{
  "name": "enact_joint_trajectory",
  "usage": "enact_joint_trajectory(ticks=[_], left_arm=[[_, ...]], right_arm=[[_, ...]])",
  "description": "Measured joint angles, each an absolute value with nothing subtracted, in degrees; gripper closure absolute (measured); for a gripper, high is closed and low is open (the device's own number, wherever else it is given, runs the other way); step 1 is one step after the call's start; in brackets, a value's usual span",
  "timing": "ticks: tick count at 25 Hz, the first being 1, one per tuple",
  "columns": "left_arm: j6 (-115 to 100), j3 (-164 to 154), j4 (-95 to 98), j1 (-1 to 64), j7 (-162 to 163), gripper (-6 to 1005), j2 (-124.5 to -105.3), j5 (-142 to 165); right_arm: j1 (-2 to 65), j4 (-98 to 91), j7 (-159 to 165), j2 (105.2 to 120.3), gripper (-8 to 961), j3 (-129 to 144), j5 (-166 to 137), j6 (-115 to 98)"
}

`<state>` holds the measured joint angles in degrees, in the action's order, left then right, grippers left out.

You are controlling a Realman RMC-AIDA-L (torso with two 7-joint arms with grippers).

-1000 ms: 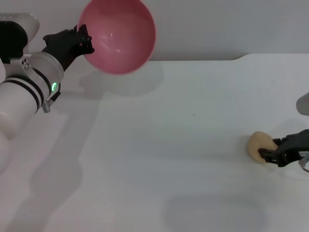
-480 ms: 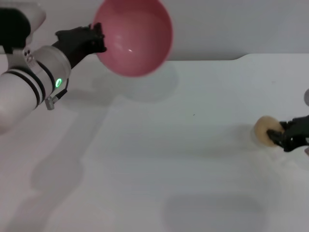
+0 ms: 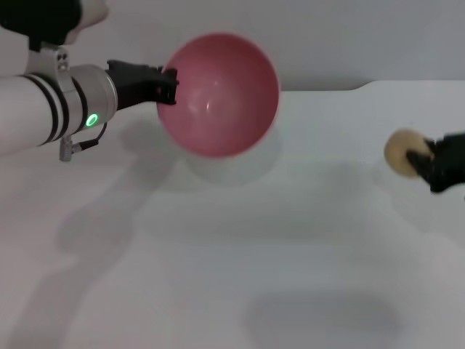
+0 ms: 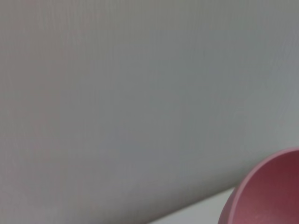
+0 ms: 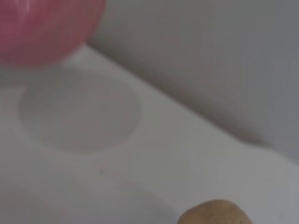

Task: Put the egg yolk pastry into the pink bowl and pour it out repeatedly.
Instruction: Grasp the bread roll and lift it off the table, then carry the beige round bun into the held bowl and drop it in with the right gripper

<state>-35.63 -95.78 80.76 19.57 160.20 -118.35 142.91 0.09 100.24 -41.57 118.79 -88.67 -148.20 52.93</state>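
The pink bowl point(image 3: 221, 94) hangs in the air over the back left of the white table, tilted so its empty inside faces me. My left gripper point(image 3: 166, 86) is shut on the bowl's left rim. A slice of that rim shows in the left wrist view as the pink bowl point(image 4: 268, 196), and the right wrist view catches the pink bowl point(image 5: 44, 28) from farther off. At the right edge, the egg yolk pastry point(image 3: 402, 151) is lifted off the table, held by my right gripper point(image 3: 420, 160). The egg yolk pastry point(image 5: 215, 213) also peeks in close to the right wrist camera.
The white table point(image 3: 240, 254) runs wide under both arms, with the bowl's shadow below the bowl. A grey wall point(image 3: 341, 36) stands behind the table's back edge, which steps near the right.
The left arm has swung the bowl right and lower, toward the table's middle. The right gripper has lifted the pastry off the table, away from the front edge.
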Motion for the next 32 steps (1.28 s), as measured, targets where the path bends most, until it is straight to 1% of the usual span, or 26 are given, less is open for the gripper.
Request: enact_joint_trajectory(ticks=[3, 9, 15, 20, 32], left_arm=[[-41.0, -95.5, 80.8, 22.2, 164.0, 1001, -118.41, 148.5], [-46.1, -96.1, 80.1, 26.2, 164.9, 1000, -118.66, 150.2], [-47.7, -96.9, 77.7, 29.0, 164.9, 1000, -118.84, 149.9], [-48.0, -97.4, 75.2, 30.7, 164.9, 1000, -118.98, 149.8], [-48.4, -100.8, 77.1, 30.6, 164.9, 999, -118.93, 146.9]], right_arm=[[-0.8, 105.1, -41.8, 118.74, 780, -87.5, -149.4, 52.7], [-3.3, 116.4, -41.8, 118.72, 808, -79.2, -155.7, 48.6], [-2.1, 116.4, -42.6, 118.69, 833, -74.8, -157.5, 45.4], [-1.5, 116.3, -44.1, 118.69, 874, -71.4, -159.1, 41.3], [0.7, 110.7, -45.8, 118.59, 907, -65.5, -158.9, 37.3]])
